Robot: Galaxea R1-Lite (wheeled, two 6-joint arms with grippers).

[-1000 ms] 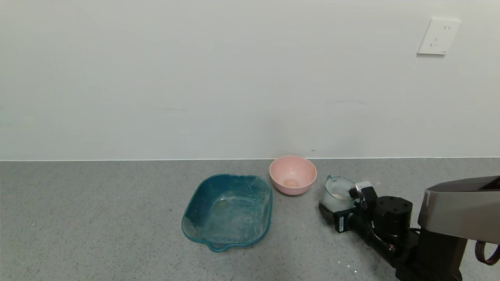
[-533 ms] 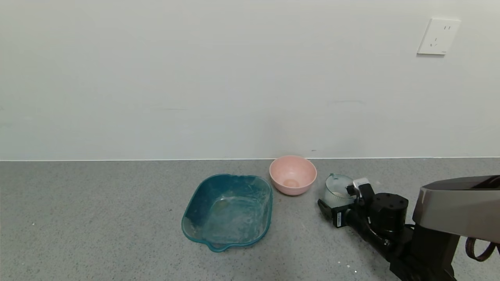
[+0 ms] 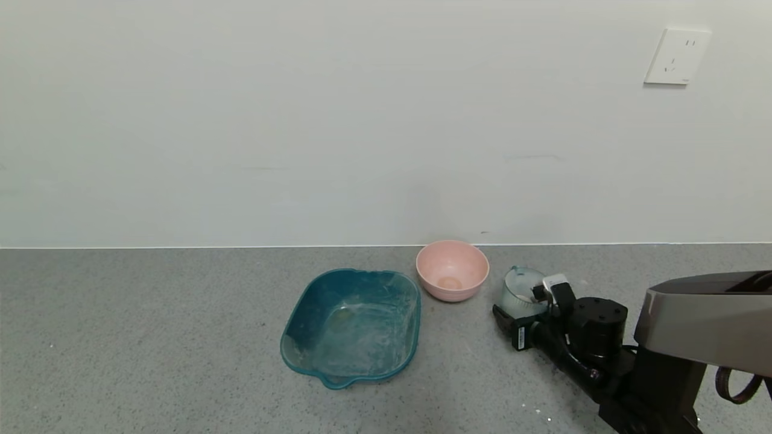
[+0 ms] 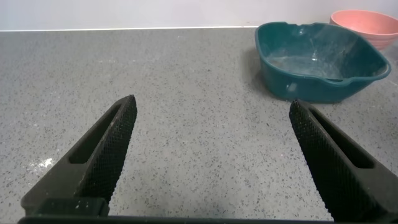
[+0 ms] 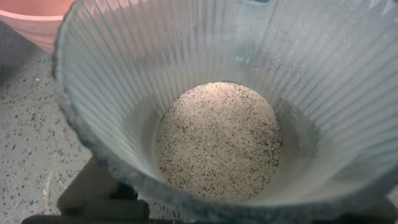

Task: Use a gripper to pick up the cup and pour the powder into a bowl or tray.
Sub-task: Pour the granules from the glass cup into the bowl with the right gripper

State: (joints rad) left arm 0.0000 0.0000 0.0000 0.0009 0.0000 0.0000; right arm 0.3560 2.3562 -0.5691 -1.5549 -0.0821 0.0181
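The ribbed pale blue-green cup (image 3: 518, 288) stands right of the pink bowl, between the fingers of my right gripper (image 3: 526, 298), which is shut on it. One white-padded finger is at its far side and a black finger at its near side. In the right wrist view the cup (image 5: 124, 81) fills the frame, with beige powder (image 5: 217, 140) in its bottom. The teal tray (image 3: 362, 337) sits left of the cup, with a dusty whitish inside. It also shows in the left wrist view (image 4: 317, 62). My left gripper (image 4: 211, 102) is open and empty over bare counter, apart from the tray.
A round pink bowl (image 3: 452, 271) stands between the tray and the cup, close to the wall, and shows at the edge of the right wrist view (image 5: 31, 18). The grey speckled counter (image 3: 151, 337) runs left of the tray. The white wall runs along the back.
My right gripper and the cup between its fingers have shifted together a little to the left and away from me. The tray and the pink bowl have not moved.
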